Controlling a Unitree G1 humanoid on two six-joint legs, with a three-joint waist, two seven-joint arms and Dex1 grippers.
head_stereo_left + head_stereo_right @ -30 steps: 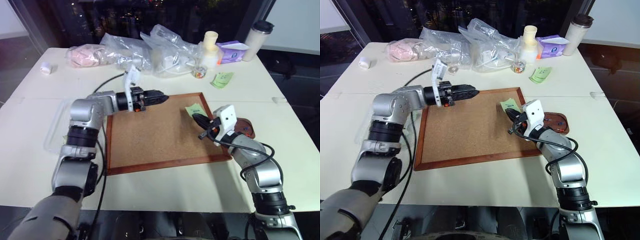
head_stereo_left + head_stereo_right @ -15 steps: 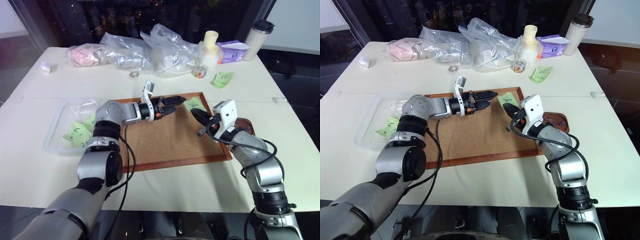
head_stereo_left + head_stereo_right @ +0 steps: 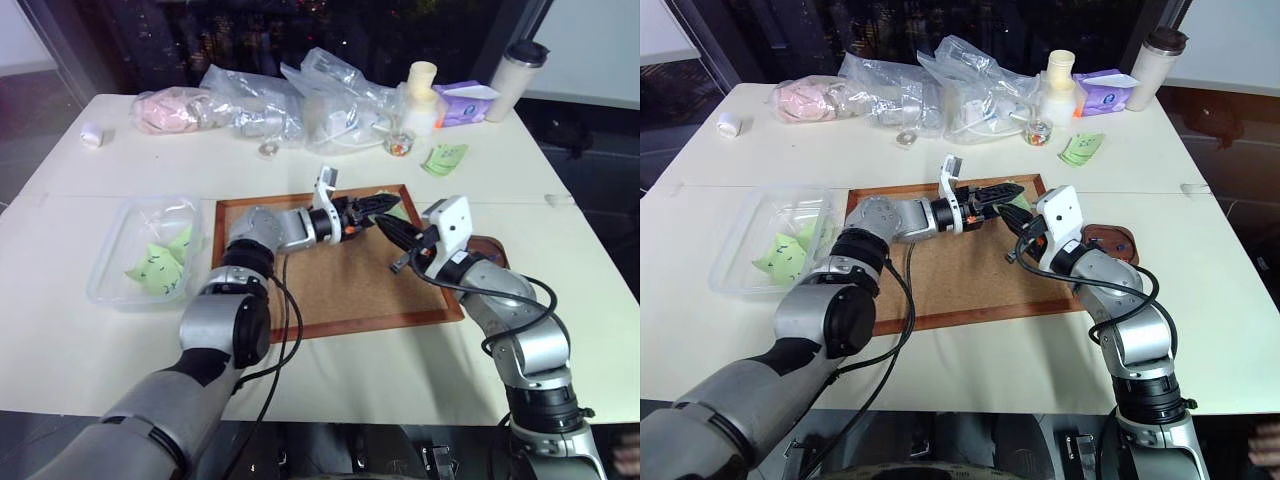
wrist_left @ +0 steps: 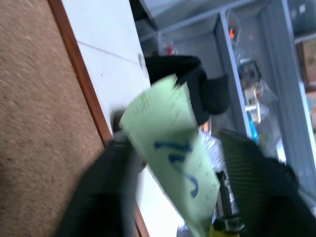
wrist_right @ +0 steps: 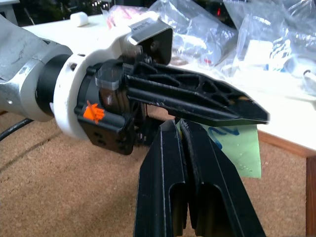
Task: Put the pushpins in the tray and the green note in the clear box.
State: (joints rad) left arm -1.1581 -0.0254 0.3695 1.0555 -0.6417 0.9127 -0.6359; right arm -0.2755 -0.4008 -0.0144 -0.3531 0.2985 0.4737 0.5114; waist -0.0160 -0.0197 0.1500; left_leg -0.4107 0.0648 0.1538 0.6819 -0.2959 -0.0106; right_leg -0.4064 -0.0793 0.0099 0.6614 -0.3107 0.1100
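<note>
My left gripper (image 3: 398, 200) reaches across the cork board (image 3: 330, 290) to its far right corner. Its fingers stand apart on either side of the green note (image 4: 168, 148), a pale square with blue handwriting that is held up off the board (image 5: 239, 145). My right gripper (image 3: 389, 227) is shut, its tips just below the left fingers and pinching the note's edge. The tray (image 3: 494, 250), a small dark reddish dish, lies behind my right wrist. The clear box (image 3: 125, 215) sits left of the board with green notes inside. I cannot make out any pushpins.
Crinkly plastic bags (image 3: 300, 95), a white bottle (image 3: 420, 95), a purple packet (image 3: 465, 100) and a tumbler (image 3: 517, 65) line the table's far edge. A small glass jar (image 3: 398, 143) and a fanned pile of green notes (image 3: 445, 158) lie beyond the board.
My left arm swung right across the board to the note, rolling its wrist; its fingers spread wide, then narrowed around the note. The right gripper rose slightly, still shut.
</note>
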